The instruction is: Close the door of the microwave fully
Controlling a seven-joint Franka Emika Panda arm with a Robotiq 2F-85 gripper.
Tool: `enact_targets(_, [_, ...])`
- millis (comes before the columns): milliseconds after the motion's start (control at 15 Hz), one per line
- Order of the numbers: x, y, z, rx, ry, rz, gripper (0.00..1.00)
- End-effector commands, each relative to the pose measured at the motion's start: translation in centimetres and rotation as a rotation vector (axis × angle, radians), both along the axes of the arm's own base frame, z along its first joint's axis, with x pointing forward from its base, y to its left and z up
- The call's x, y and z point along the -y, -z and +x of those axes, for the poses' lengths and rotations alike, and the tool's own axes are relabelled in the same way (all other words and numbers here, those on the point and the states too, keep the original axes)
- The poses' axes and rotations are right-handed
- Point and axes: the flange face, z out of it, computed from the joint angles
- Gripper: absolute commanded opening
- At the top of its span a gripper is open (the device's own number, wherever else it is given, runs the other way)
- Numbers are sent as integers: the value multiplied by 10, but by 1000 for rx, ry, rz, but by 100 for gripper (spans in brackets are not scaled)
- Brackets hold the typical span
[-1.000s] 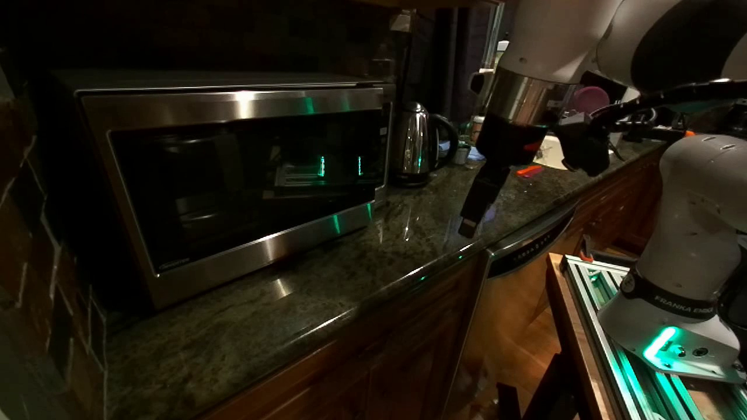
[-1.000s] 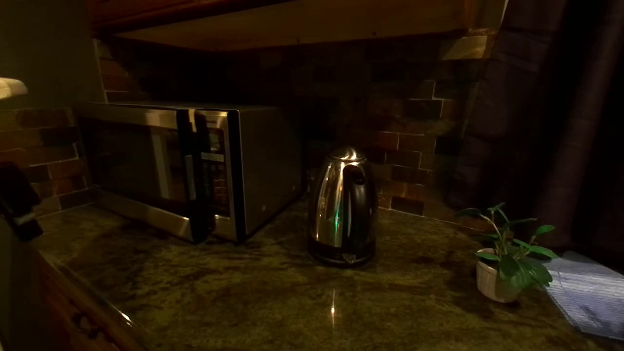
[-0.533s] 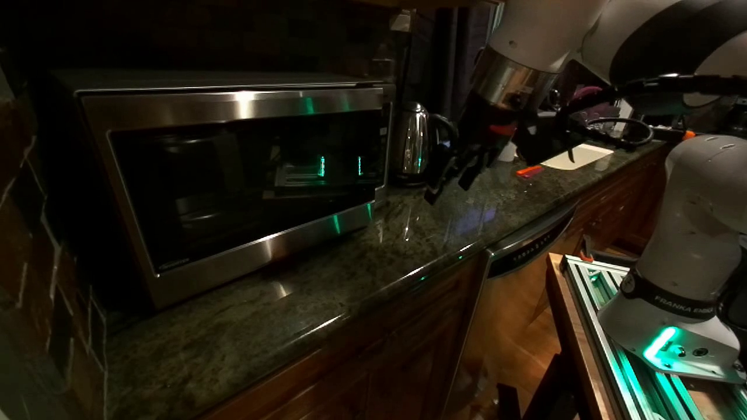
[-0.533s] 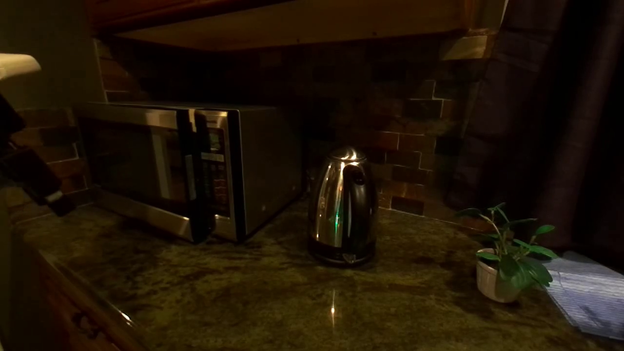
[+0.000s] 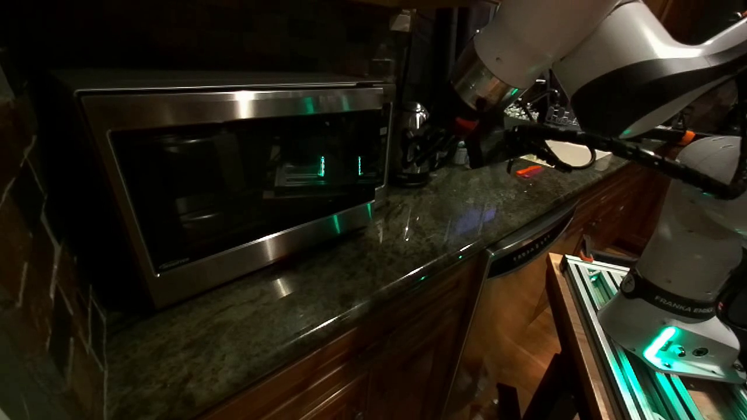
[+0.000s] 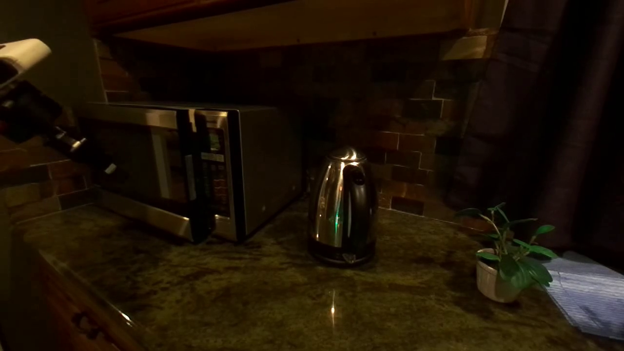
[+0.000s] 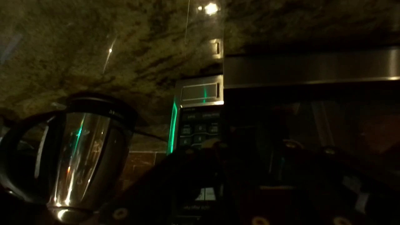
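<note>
The stainless steel microwave [image 6: 270, 170] sits on the counter. Its dark glass door [image 5: 245, 192] looks slightly ajar: in an exterior view the free edge of the door [image 6: 146, 161] juts out ahead of the control panel [image 6: 217, 170]. The wrist view has the door's steel frame [image 7: 306, 67] at right, beside the keypad [image 7: 200, 128]. My black gripper [image 6: 110, 168] tilts downward before the door, and whether it touches is unclear. From another side, the gripper [image 5: 425, 156] overlaps the kettle. Both fingers are nearly lost in darkness in the wrist view; no held object shows.
A steel kettle [image 6: 339, 209] stands on the counter [image 6: 243, 292] beside the microwave. Further along are a potted plant [image 6: 499, 282] and a striped cloth [image 6: 587, 292]. A wooden cabinet [image 6: 292, 24] hangs above. The counter's front edge [image 5: 373, 297] runs before the microwave.
My arm has swung the gripper upward and toward the microwave, from over the counter's front edge to before the door. The fingers have tilted more. The door and kettle have not moved.
</note>
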Motion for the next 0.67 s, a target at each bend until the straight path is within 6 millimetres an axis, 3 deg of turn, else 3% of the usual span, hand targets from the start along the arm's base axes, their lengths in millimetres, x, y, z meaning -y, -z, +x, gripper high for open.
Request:
enact_targets(0, [-5,-1,14,118,8,-18,1])
enact_targets(600, [3,-4,44,311,28,-104,0])
